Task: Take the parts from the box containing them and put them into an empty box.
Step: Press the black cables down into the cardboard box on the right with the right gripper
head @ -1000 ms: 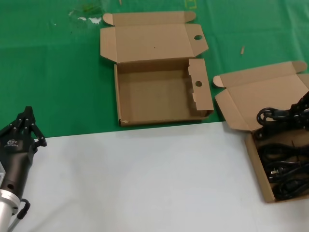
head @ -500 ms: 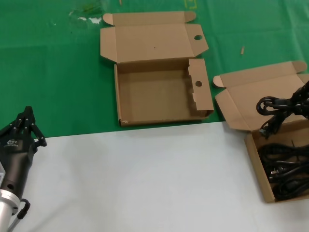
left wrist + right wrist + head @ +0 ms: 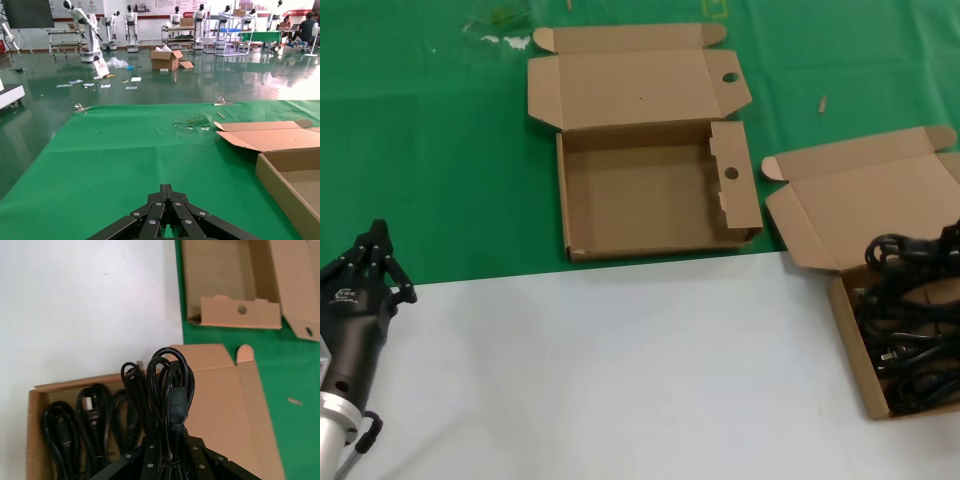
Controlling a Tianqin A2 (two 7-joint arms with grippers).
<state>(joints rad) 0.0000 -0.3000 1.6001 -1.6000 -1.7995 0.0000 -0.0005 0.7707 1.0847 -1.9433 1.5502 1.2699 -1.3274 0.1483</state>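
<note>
Change: the looped cable bundle (image 3: 167,390) gripped by the right claw (image 3: 167,452) is now seen lower and nearer the robot than half a second ago, its loops hanging just over the back edge of the cable box (image 3: 850,330) instead of over the box's lid.
Meaning: the bundle is judged still not clear of its box; the transfer to the empty box (image 3: 655,190) is not yet begun in earnest.
Right claw: closed on one cable bundle, seen in the right wrist view with the loops standing out beyond the fingers.
Remaining cables (image 3: 85,425): several bundles are left lying side by side in the cable box.
Left claw (image 3: 372,262): parked at the table's (image 3: 620,370) left edge, fingers drawn together, nothing held.
Edges: the empty box's side flap with the round hole (image 3: 731,173) lies folded inward over the opening on the side facing the cable box, and must be cleared from above.
Open room: bare green cloth (image 3: 430,150) and white table lie between the two boxes; nothing is seen in the path.
</note>
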